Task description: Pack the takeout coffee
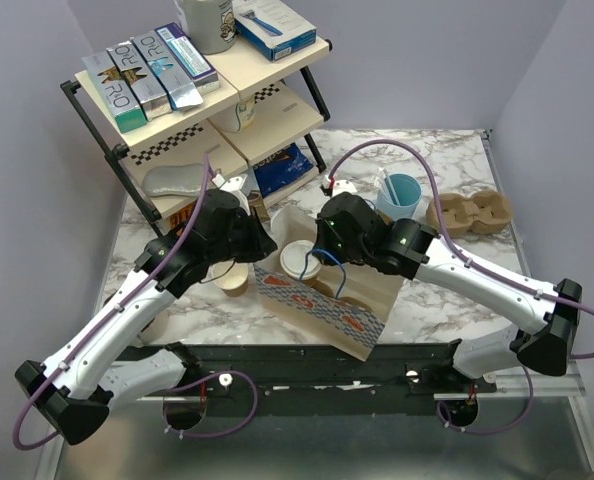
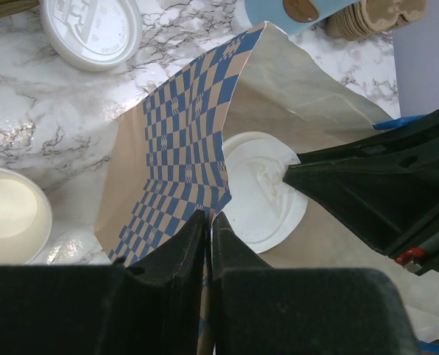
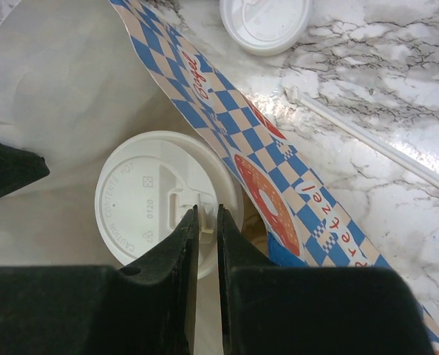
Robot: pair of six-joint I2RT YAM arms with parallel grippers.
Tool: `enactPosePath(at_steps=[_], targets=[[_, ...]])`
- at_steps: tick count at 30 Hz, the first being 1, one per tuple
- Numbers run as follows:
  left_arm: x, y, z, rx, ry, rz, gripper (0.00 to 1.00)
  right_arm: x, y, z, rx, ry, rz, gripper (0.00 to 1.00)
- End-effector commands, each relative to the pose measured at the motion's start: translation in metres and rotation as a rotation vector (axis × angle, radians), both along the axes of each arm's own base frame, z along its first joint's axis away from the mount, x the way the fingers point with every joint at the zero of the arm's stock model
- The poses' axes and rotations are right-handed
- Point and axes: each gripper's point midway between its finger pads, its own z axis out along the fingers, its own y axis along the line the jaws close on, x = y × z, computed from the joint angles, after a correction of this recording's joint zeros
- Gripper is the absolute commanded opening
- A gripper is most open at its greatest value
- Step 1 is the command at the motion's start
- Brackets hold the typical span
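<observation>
Top view: the takeout coffee [image 1: 299,260] stands upright in the paper bag [image 1: 327,312] mouth.
Left wrist: the left gripper [image 2: 208,222] jaws pinch the bag's checked wall.
Right wrist: the right gripper [image 3: 207,220] jaws seemingly nip the lid rim. Lower it straight, with the wall pulled wide.

Marble-look table [image 1: 447,300]. Back left: black-frame rack [image 1: 167,148] w/ wood shelves. Top shelf has toothpaste boxes [image 1: 147,75] side by side, a white container [image 1: 207,22] and a blue-and-white box [image 1: 274,25]. Lower shelf: silver pouch [image 1: 172,180] and dark blue packet [image 1: 282,168]. Right of centre a light-blue cup [image 1: 399,195] stands upright, open-topped, w/ a pulp cup carrier [image 1: 470,213] just beside it. Lidless tan cup [image 1: 235,280] upright front-left (white inside). Loose white lid [image 2: 90,29] flat on the marble; white straw [image 3: 367,140] lying flat too.
</observation>
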Motion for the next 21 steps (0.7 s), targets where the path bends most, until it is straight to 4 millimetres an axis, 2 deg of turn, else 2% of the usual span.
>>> enactPosePath(at_steps=[1, 13, 21], targets=[[0.000, 0.001, 0.004, -0.027, -0.019, 0.024, 0.16, 0.003, 0.014, -0.005, 0.031, -0.024, 0.010, 0.01], [0.001, -0.001, 0.000, -0.045, -0.020, 0.031, 0.16, 0.002, 0.026, -0.039, -0.015, -0.015, 0.048, 0.01], [0.000, -0.003, -0.001, -0.058, -0.010, 0.025, 0.16, 0.003, 0.031, -0.050, -0.016, -0.017, 0.064, 0.01]])
